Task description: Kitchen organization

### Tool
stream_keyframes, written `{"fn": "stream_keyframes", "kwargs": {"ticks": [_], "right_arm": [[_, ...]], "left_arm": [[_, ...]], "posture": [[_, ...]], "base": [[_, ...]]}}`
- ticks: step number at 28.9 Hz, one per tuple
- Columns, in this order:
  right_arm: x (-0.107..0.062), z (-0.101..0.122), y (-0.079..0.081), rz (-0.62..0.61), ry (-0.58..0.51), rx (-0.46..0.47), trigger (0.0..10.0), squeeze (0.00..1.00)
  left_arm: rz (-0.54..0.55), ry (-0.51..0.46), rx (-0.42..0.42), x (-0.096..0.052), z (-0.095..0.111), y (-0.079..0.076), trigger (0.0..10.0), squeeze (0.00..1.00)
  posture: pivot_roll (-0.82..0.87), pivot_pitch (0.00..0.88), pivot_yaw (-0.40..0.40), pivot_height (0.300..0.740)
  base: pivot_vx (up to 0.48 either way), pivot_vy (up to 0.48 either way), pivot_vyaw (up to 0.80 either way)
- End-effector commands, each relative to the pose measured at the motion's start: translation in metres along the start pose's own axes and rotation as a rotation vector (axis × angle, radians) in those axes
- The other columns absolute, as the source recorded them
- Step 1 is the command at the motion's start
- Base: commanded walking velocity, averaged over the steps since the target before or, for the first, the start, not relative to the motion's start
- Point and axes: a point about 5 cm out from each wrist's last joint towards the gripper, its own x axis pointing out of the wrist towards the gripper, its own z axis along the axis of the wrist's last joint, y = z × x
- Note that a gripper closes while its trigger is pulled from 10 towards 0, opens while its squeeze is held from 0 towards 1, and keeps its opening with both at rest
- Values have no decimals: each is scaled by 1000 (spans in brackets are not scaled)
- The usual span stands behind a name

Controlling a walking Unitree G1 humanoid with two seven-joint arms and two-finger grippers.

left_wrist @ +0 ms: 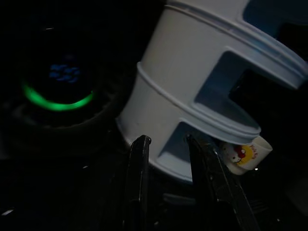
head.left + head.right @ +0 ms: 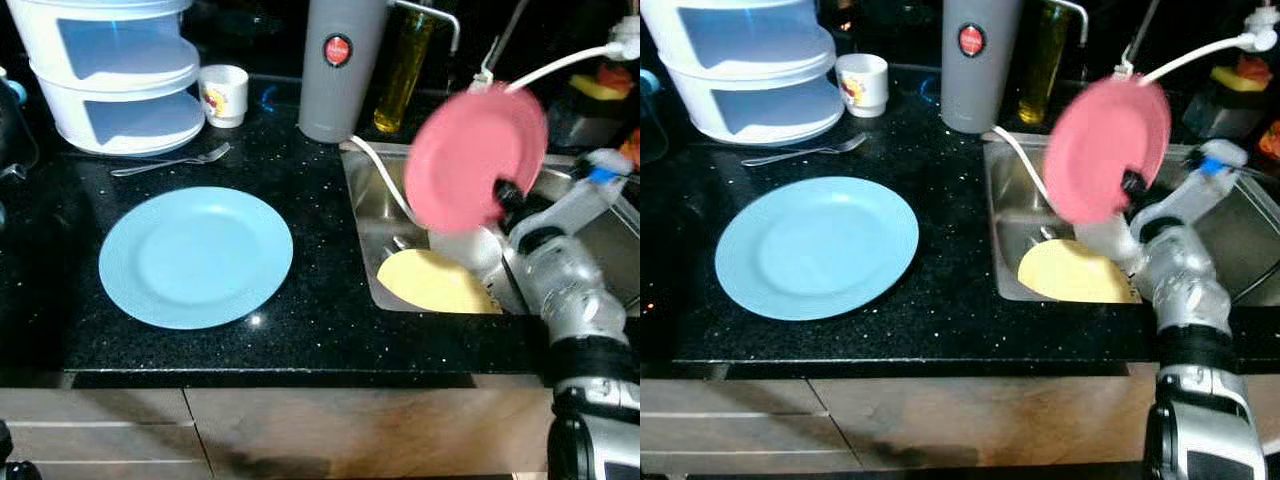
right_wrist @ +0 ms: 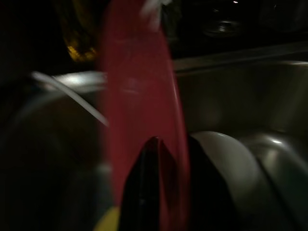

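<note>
My right gripper point(image 2: 503, 193) is shut on the rim of a pink plate point(image 2: 475, 158), which it holds upright and tilted above the steel sink point(image 2: 366, 205). In the right wrist view the pink plate point(image 3: 139, 110) stands edge-on between the black fingers point(image 3: 149, 183). A yellow plate point(image 2: 435, 282) and a white dish point(image 2: 470, 247) lie in the sink below it. A light blue plate point(image 2: 196, 256) lies flat on the black counter point(image 2: 320, 330) to the left. My left gripper point(image 1: 168, 149) is open, pointing at the white tiered rack point(image 1: 202, 91).
The white tiered rack point(image 2: 115, 70) stands at the back left, with a white cup point(image 2: 223, 94) beside it and a fork point(image 2: 170, 163) in front. A grey bottle point(image 2: 340, 65) and a yellow oil bottle point(image 2: 402, 70) stand behind the sink. A white hose point(image 2: 375, 165) runs into the sink.
</note>
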Motion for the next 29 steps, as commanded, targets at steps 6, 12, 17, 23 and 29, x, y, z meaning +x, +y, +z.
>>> {"fn": "stream_keyframes", "kwargs": {"ticks": [6,12,17,23,29], "right_arm": [[-5,26,-27,-211,-172,-169,10000,1000],[-11,75,-17,-206,-484,22,10000,0],[-27,122,53,390,-592,502,10000,0],[-31,94,104,583,-445,695,10000,0],[-27,51,133,577,-269,733,10000,0]], "left_arm": [[-10,17,24,2,-8,-5,10000,0],[6,29,59,3,-12,-5,10000,0],[45,88,101,-1,-21,1,10000,0],[146,189,138,-11,-36,8,10000,0],[197,294,21,-25,-54,9,10000,0]], "posture": [[235,45,-47,740],[233,52,-48,740],[236,66,-49,740],[230,77,-62,740],[234,83,-61,740]], "base": [[0,0,0],[0,0,0],[0,0,0],[0,0,0],[0,0,0]]}}
